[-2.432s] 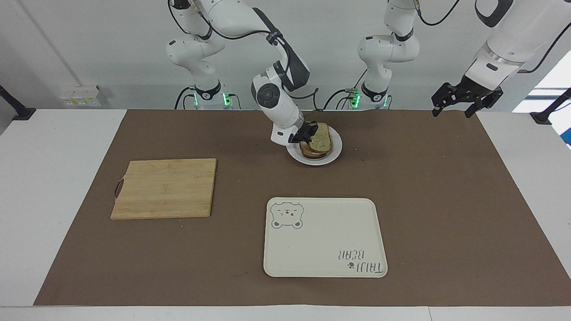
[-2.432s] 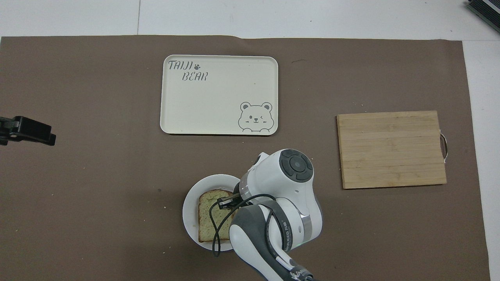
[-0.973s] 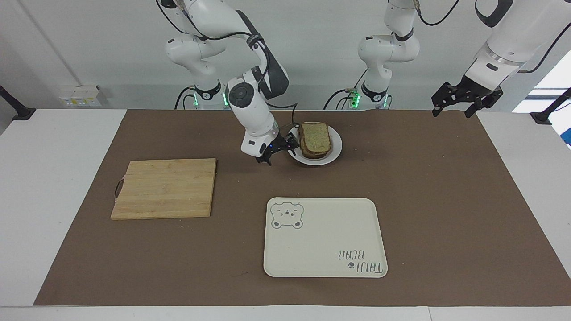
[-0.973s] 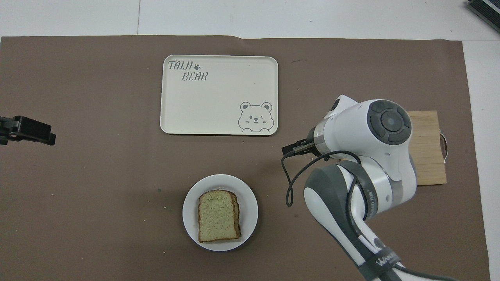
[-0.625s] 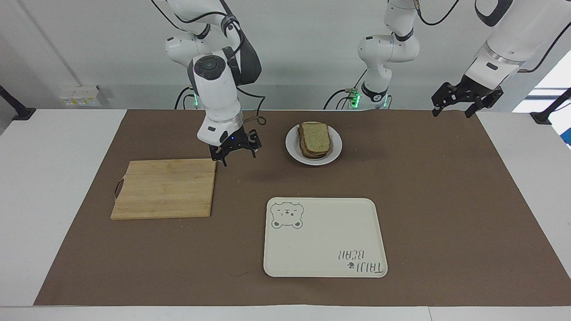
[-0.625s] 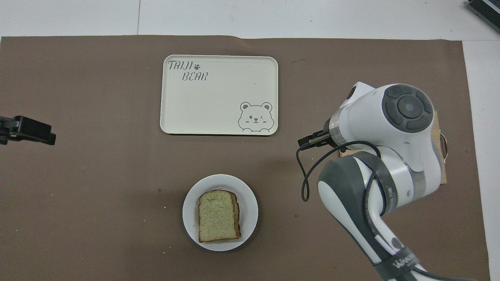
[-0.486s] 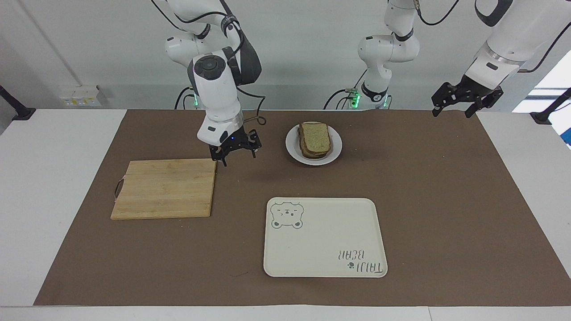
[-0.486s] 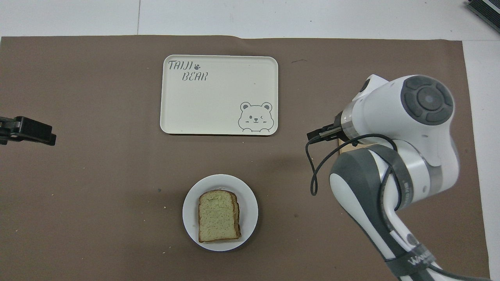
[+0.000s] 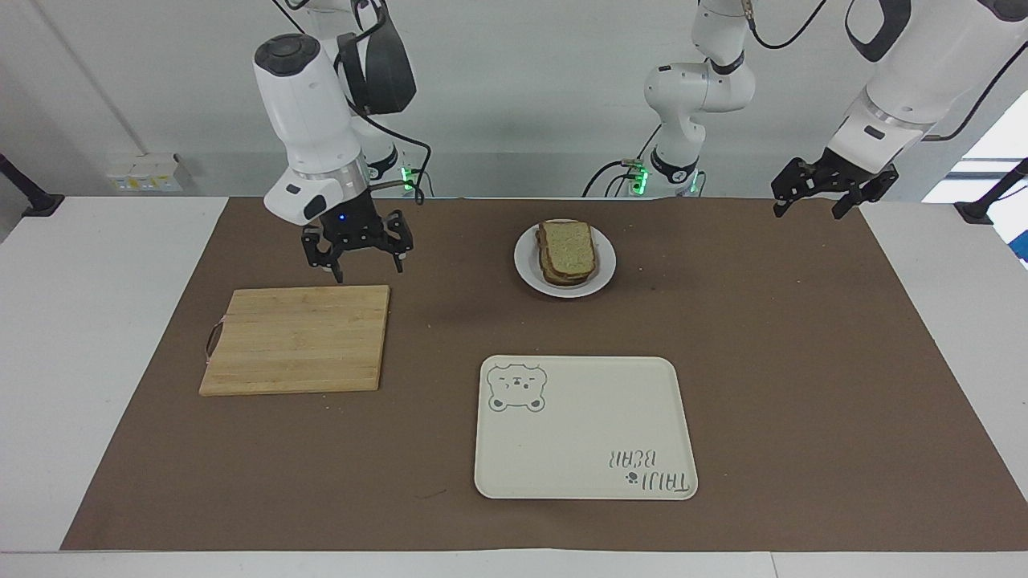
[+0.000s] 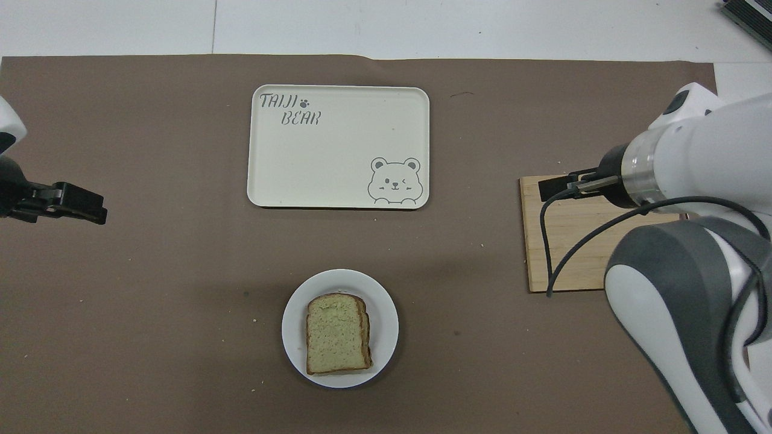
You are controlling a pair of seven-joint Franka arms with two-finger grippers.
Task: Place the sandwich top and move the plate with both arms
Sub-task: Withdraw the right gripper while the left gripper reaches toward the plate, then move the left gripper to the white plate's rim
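The sandwich top [image 9: 567, 243] [image 10: 336, 333], a brown-crusted slice with a pale speckled face, lies on a stack of slices on the round white plate [image 9: 605, 271] [image 10: 386, 312]. The plate stands on the brown mat close to the robots, about midway between the arms. My right gripper [image 9: 367, 271] [image 10: 550, 187] hangs open and empty over the wooden board, well away from the plate. Over the mat at the left arm's end, my left gripper [image 9: 809, 213] [image 10: 90, 208] is open and empty too.
A wooden cutting board [image 9: 297, 339] [image 10: 567, 241] lies toward the right arm's end. A cream rectangular tray [image 9: 585, 428] [image 10: 338, 146] with a bear drawing lies farther from the robots than the plate. A few crumbs dot the mat.
My right gripper let go of the top slice, left the plate and swung up and over to the cutting board. The left gripper shifted slightly toward the plate.
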